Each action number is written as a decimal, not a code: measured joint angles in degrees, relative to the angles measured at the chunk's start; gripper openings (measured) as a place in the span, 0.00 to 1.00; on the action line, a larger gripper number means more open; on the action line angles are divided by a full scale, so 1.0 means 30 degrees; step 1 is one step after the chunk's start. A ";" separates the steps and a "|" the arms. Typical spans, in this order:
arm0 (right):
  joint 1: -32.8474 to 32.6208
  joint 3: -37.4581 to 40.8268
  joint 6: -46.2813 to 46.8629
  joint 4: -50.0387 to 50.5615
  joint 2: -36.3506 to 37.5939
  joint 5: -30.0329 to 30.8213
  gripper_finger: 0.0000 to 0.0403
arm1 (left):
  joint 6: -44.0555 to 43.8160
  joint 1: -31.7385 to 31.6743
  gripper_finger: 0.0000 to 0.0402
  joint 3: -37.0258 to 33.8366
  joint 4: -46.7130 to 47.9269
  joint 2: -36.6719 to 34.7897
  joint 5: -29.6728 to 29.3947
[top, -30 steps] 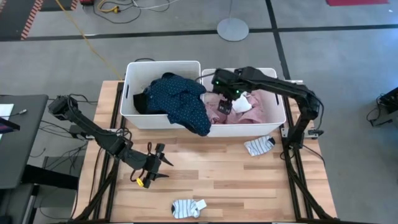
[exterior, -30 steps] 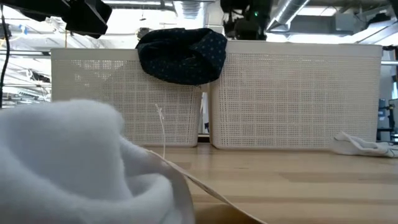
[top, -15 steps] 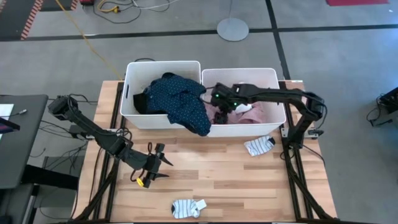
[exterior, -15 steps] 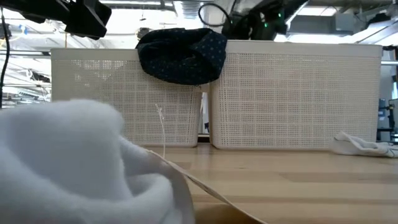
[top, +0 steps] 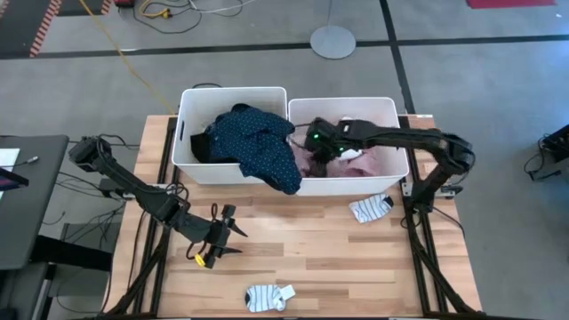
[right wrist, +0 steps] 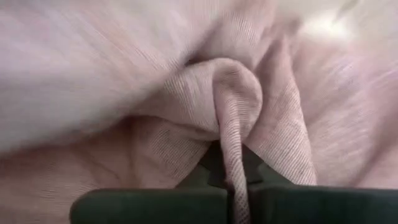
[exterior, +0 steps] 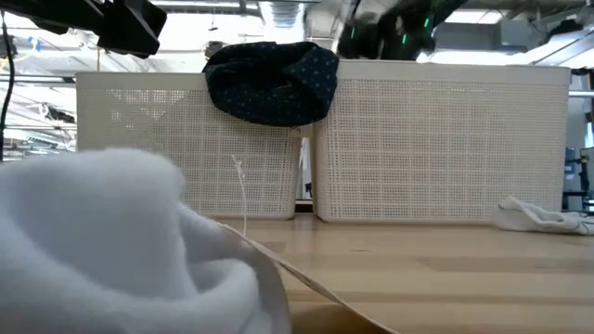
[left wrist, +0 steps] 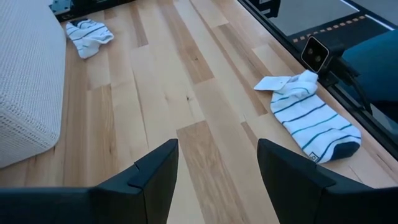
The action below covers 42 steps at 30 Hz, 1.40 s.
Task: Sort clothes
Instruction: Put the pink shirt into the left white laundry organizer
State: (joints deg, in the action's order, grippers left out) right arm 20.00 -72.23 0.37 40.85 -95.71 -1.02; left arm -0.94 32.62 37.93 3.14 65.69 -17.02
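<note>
1. Nearest the front edge, 1 striped sock (top: pixel 269 296) lies untouched; the left gripper (top: pixel 220 238) is parked well above the table (top: pixel 311 240), fingers spread and empty.
2. Farther back, the right gripper (top: pixel 313 151) has been lowered into the right bin (top: pixel 400 147) since 1 second ago, and a fold of the pink top (right wrist: pixel 186 93) is now pinched, so lifting looks imminent.

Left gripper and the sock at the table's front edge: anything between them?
Nothing. Bare wood lies between the left gripper and the striped sock, as the high view and left wrist view show.
</note>
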 joint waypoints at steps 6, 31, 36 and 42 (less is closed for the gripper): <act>-0.1082 -0.2178 -0.0611 -0.0244 0.3410 0.1319 0.01 | -0.0018 -0.0001 0.53 0.0000 -0.0030 0.0000 -0.0007; -0.3272 -1.2879 -0.4705 -0.4138 0.3672 0.0713 0.00 | 0.9572 -0.1513 0.75 0.2018 -0.7908 -0.0138 -0.8049; -0.3873 -1.5517 -0.5282 -0.4250 0.2500 -0.0868 0.00 | 1.1503 -0.3159 0.90 0.2984 -1.0639 -0.0138 -0.8727; -0.4545 -1.8292 -0.5458 -0.4295 0.0798 -0.3421 0.00 | 0.9950 -0.7076 0.96 0.4168 -1.1018 0.0015 -0.4319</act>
State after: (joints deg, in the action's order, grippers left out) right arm 6.36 -127.10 -16.01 27.97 -93.31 -11.29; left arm 28.91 11.39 50.44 -29.92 65.73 -29.97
